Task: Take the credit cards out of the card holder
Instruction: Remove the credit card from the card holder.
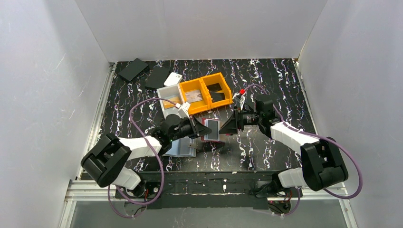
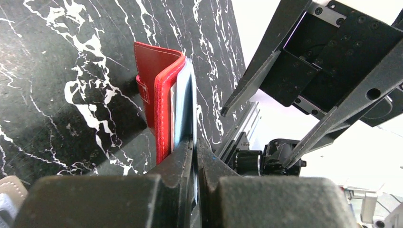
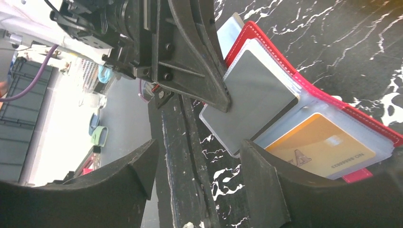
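A red stitched card holder (image 1: 211, 129) is held at the centre of the black, white-veined marble-pattern table (image 1: 266, 80). Its long axis runs roughly 12 to 6 o'clock and its open inside faces 3 o'clock. Glossy clear plastic sleeves (image 3: 285, 126) show a flat grey card (image 3: 259, 90) and a gold card (image 3: 323, 147), the latter partly hidden by a finger. From 9 o'clock the left claw (image 1: 198, 128) pinches the sleeves, jaws fully closed. At 3 o'clock the right claw (image 1: 228, 126) gapes wide, empty. Whether the holder touches the table is unclear.
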You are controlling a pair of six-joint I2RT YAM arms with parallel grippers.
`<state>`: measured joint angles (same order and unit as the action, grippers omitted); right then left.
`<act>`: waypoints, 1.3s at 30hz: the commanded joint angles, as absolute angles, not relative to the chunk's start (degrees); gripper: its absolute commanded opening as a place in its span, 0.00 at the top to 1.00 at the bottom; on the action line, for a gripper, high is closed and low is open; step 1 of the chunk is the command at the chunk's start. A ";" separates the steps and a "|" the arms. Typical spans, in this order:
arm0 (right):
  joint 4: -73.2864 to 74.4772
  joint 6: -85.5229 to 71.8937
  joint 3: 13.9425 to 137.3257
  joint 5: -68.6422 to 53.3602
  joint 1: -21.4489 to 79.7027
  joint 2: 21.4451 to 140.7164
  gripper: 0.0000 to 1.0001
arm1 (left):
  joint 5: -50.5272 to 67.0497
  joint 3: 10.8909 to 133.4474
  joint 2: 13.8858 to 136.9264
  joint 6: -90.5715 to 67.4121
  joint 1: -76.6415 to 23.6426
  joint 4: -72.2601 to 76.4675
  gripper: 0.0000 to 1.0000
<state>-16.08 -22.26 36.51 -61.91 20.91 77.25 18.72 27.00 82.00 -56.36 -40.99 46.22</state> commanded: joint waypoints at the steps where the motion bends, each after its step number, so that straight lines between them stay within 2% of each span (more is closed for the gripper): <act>1: -18.37 -23.31 35.46 -59.46 19.45 78.00 0.29 | 20.03 26.72 85.09 -60.19 -40.77 52.83 1.00; 6: -13.28 -19.41 35.80 -53.03 19.42 80.19 0.30 | 19.92 26.72 91.57 -64.63 -40.78 52.69 1.00; 10: -4.82 -12.29 38.19 -42.83 19.95 81.77 0.35 | 19.55 26.02 94.79 -65.76 -40.78 52.18 1.00; 14: -1.16 -8.02 39.43 -35.43 22.63 82.07 0.49 | 19.86 25.49 95.27 -65.86 -40.78 51.94 0.99; 18: 1.92 -6.51 40.94 -31.55 23.79 85.19 0.61 | 22.41 27.07 96.61 -66.28 -40.78 51.69 0.86; 23: 4.16 -4.55 42.60 -30.18 25.31 87.67 0.75 | 24.62 28.55 98.39 -66.68 -40.99 51.68 0.78; 29: 5.26 -3.27 43.30 -27.36 26.45 88.27 0.75 | 28.49 31.57 97.98 -65.25 -42.10 51.68 0.68; 39: 5.97 -2.99 43.51 -27.15 26.45 89.33 0.73 | 31.10 36.80 103.00 -66.21 -43.69 52.29 0.62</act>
<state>4.08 -4.60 42.06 -29.93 26.39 87.68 29.82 36.47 102.04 -66.39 -43.46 52.14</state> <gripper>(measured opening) 0.262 0.358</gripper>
